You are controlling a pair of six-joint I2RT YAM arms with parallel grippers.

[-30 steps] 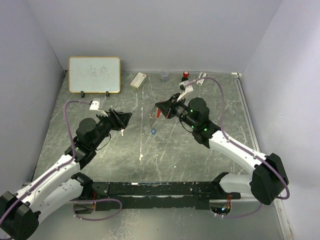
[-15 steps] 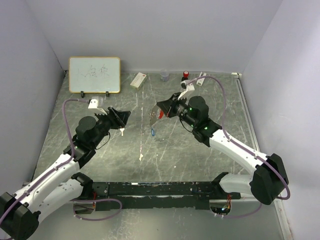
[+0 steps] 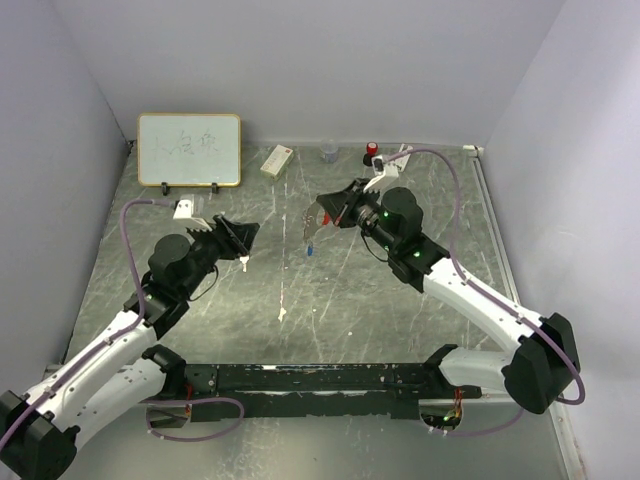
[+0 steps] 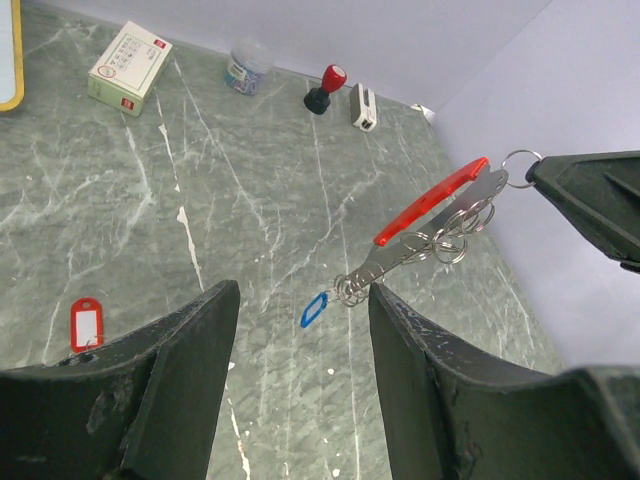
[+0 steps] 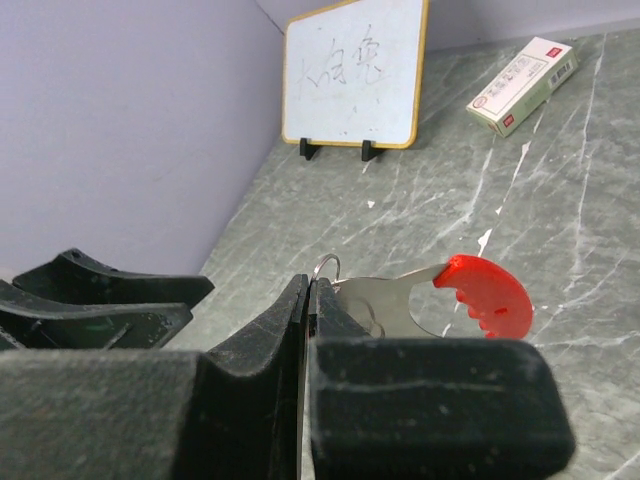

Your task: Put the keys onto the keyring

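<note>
On table, L-wrist and top cams only: red key | R tool pinches keyring

Bright, even diffuse light, soft faint shadows, mostly sharp focus

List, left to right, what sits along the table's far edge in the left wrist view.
whiteboard → small box → clear jar → red-topped stamp → small white object
</note>
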